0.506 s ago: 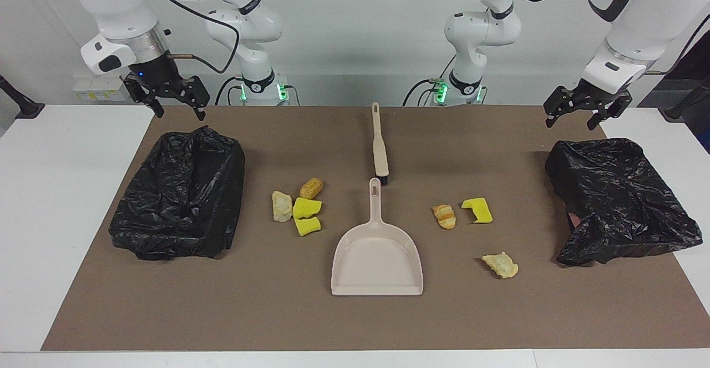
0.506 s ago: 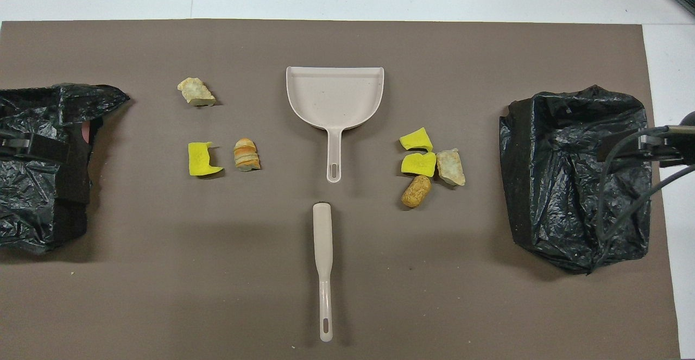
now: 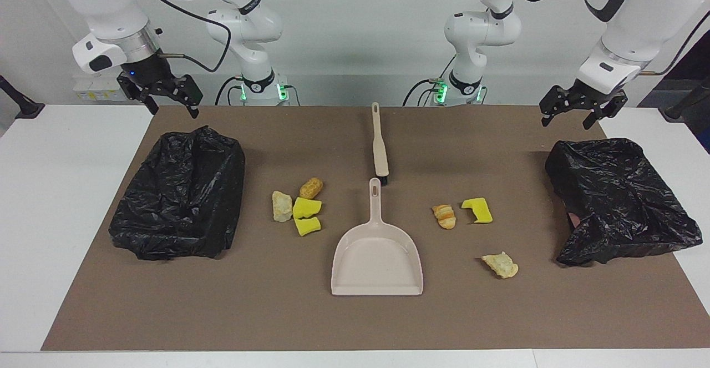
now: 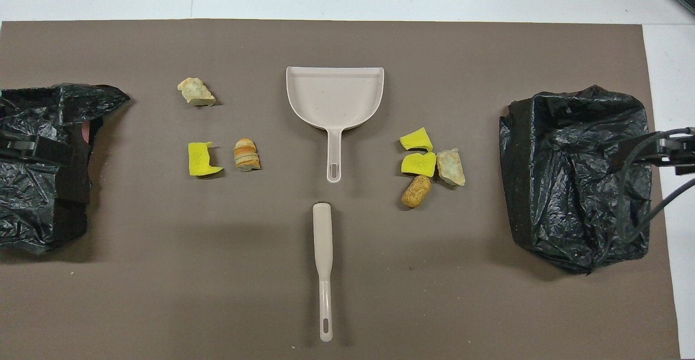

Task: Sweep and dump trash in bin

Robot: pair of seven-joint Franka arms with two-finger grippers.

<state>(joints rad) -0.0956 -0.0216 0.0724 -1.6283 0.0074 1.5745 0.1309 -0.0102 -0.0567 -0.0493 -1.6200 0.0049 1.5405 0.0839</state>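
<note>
Robot lab: two white arm bases (image 3: 252,82) bolted at frame top, white table (image 3: 66,190), brown mat (image 3: 355,323), bare grey wall (image 3: 355,24).

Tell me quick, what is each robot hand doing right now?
Left gripper: fingers open, holding nothing, above the black-bagged bin.
Right gripper: fingers open, holding nothing.

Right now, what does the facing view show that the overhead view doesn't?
Only the facing view shows much of both arms, with the left gripper and right gripper open, raised over the mat's robot-side corners. Only the overhead view shows the dustpan pan squarely from above. Both show the brush, seven trash lumps and two bins.
</note>
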